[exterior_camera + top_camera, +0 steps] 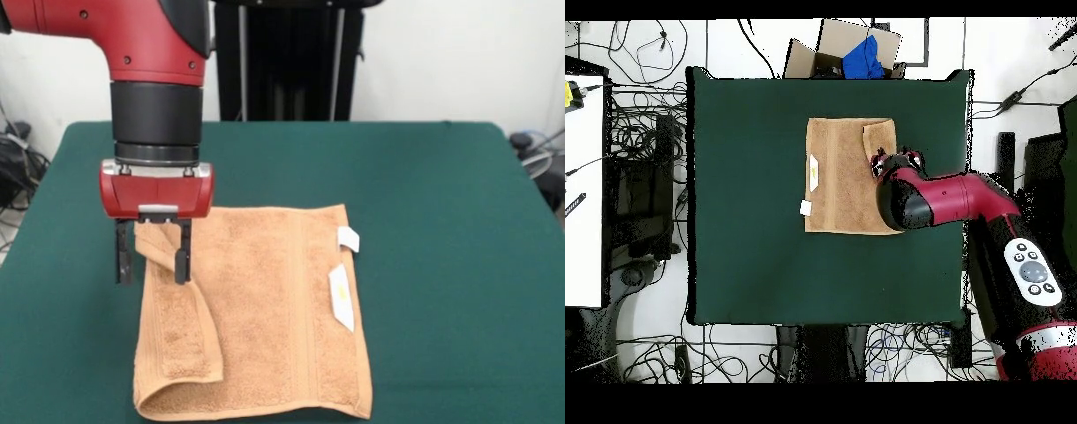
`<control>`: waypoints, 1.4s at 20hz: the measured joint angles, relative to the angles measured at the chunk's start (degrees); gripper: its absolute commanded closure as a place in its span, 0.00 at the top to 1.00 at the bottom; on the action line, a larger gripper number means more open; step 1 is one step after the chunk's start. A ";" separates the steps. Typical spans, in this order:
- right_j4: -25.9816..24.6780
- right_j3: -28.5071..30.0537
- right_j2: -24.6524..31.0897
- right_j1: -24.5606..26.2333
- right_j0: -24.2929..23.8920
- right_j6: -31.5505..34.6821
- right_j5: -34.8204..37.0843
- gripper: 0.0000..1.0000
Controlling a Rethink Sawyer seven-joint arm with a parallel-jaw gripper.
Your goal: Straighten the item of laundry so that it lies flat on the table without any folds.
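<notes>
The light orange-tan towel (265,309) lies on the dark green table (441,265), near its front edge in the front view. Its left strip (181,327) is folded over onto the rest, and the fold rises to a peak at the far left corner. Two white tags (342,296) sit at the right edge. My gripper (153,279) hangs over that far left corner, open, with one finger (124,261) outside the raised fold and the other on the towel side. In the overhead view the towel (840,180) lies at the table's upper middle, and the gripper (895,160) is at its right edge.
A cardboard box with a blue item (860,55) stands just beyond the table's top edge in the overhead view. Cables lie on the floor around the table (745,250). A white desk (583,190) stands at the left.
</notes>
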 measured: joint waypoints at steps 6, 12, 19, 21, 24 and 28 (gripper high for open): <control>0.02 0.34 -0.02 0.47 0.02 0.00 -0.02 1.00; 0.40 1.72 -0.15 1.20 0.09 0.00 -2.23 1.00; 0.44 2.02 -4.25 3.10 3.60 0.00 -9.26 1.00; 0.46 2.00 -5.25 3.49 4.51 0.00 -10.76 1.00; 0.67 1.92 -7.65 4.54 6.61 0.00 -14.49 1.00; 1.48 1.46 -10.74 5.80 9.07 0.00 -18.89 1.00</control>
